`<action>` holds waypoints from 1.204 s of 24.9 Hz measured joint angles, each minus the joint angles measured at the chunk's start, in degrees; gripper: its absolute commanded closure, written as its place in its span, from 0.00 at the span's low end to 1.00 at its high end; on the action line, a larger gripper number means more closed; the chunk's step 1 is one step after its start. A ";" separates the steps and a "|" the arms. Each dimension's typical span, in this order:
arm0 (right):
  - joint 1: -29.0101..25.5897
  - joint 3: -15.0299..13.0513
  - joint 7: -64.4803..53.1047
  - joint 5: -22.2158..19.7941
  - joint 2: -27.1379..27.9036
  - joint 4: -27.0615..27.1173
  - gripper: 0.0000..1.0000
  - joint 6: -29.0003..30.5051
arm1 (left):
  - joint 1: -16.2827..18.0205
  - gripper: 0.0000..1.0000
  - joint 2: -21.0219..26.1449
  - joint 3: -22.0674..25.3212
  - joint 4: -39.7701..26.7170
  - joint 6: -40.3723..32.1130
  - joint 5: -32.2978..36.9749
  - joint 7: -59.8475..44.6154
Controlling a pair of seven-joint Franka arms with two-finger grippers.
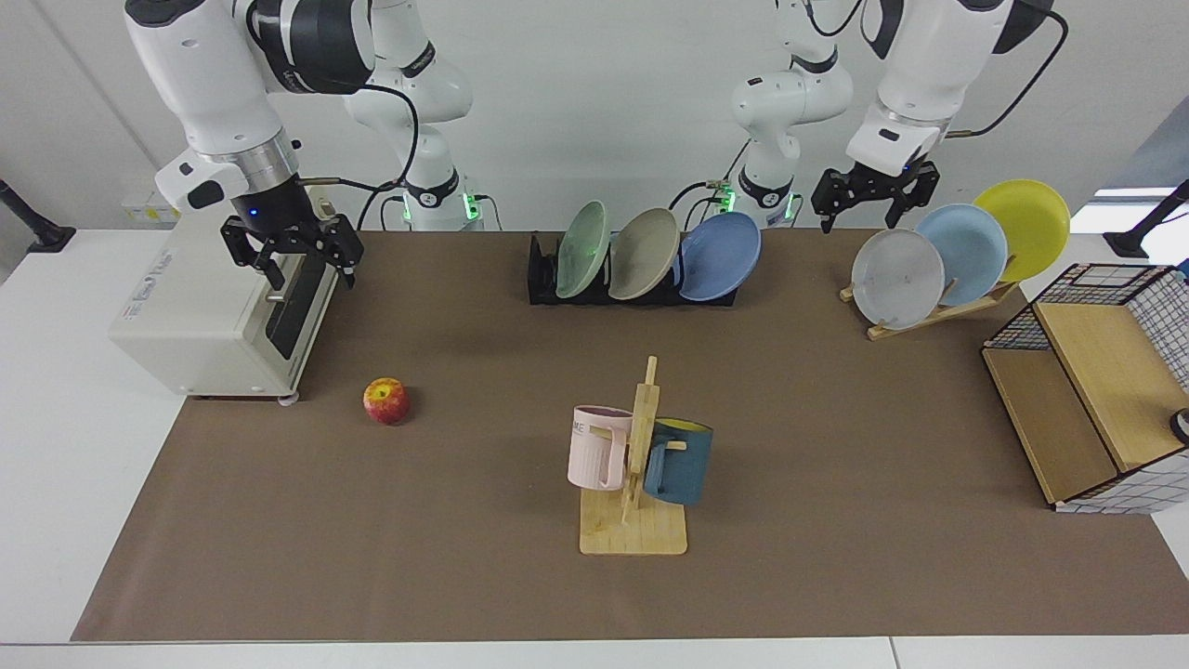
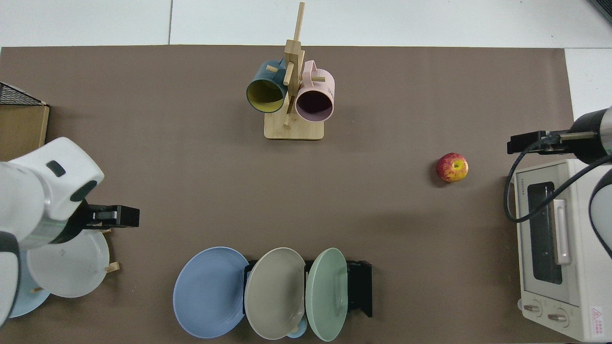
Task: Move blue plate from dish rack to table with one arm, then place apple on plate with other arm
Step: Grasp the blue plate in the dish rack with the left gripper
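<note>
between dish rack (image 1: 632, 279) and wooden stand (image 1: 929, 311), left gripper (image 1: 874, 206) spread, empty

- I see even, bright light from overhead in both views, with no dim corners.
- Shadows on the counter (image 1: 836, 557) are soft and short; the apple (image 1: 386, 400) throws a small one beside it, and the mug stand (image 2: 293, 95) a faint one.
- The white wall behind looks near washed out.
- Green indicator lights don't visibly tint the green plate (image 1: 583, 249).
- Both views read crisp to me, with no motion smear.
</note>
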 measured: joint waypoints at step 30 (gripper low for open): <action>0.00 0.03 0.00 0.00 -0.02 -0.05 0.00 -0.15 | -3.03 0.78 -15.82 -18.72 -38.41 19.11 -0.97 -10.72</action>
